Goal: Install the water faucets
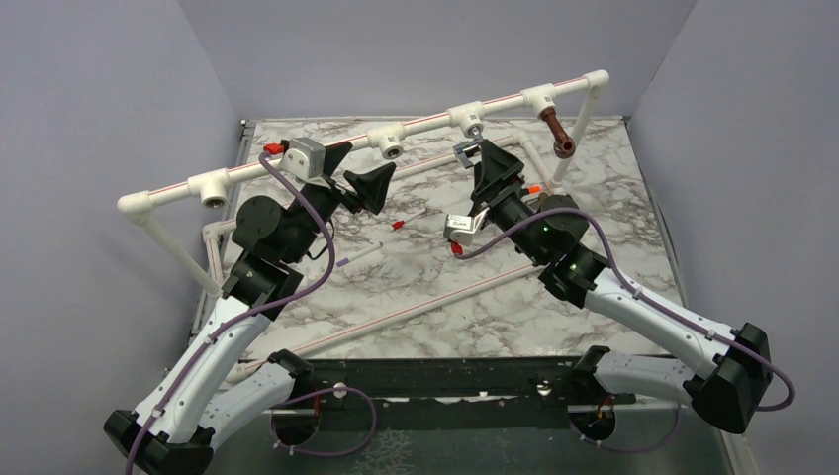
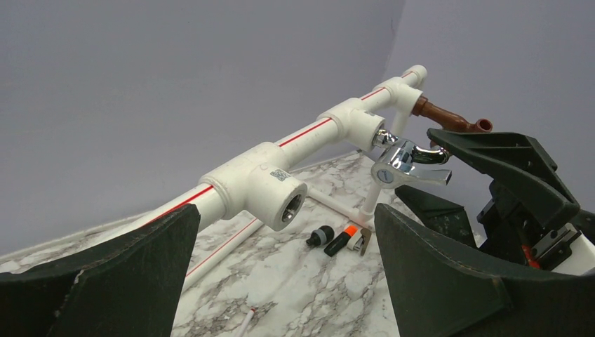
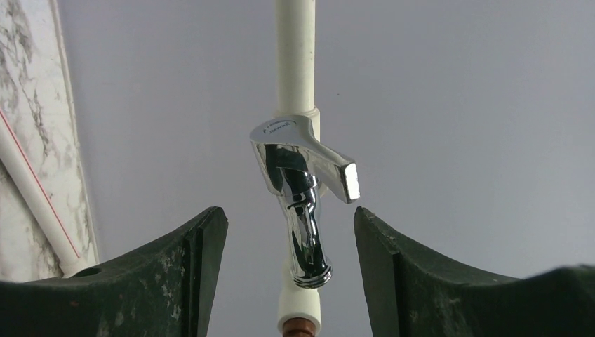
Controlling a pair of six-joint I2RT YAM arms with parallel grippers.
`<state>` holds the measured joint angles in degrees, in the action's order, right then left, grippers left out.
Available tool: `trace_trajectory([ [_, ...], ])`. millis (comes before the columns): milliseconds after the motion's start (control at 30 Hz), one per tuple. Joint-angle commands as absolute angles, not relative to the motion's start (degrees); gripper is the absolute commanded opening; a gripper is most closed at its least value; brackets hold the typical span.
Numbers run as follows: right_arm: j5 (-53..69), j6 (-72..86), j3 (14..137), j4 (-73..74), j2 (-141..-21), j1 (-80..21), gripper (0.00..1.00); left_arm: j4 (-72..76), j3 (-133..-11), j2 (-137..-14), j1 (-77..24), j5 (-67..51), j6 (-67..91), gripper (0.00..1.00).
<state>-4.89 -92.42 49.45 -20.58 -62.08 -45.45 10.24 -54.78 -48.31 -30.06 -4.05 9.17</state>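
Marble-veined desk, plain grey walls, and the action is up at the white plastic pipe rail. The right fingers stand apart on either side of the shiny chrome lever-handled faucet, touching nothing. The faucet sits with its threaded end in the third white tee socket from the left. The left fingers gape wide and empty near the second socket.

My read is that this is a re-grip for tightening. Best to close on the curved body, not the lever, and twist square to the socket so the thread doesn't cross.

The count: two faucets, the chrome one and a reddish-brown curved faucet on the far-right socket. Four tee sockets, two bare.
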Motion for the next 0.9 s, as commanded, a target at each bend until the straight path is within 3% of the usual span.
trace_trajectory([
  [0,-6.87,-100.02,51.26,-25.45,-63.88,-46.11,0.7,11.6,-54.23,-47.9,-30.06,-4.28,8.96,0.96],
  [633,-10.32,-98.0,53.14,-28.56,-68.12,-46.81,0.53,11.69,-54.14,-48.02,-30.32,-4.31,8.96,0.95],
  [867,-10.11,-93.11,53.34,-26.78,-68.25,-46.84,0.28,11.7,-54.14,-48.06,-30.41,-4.31,8.96,0.95],
])
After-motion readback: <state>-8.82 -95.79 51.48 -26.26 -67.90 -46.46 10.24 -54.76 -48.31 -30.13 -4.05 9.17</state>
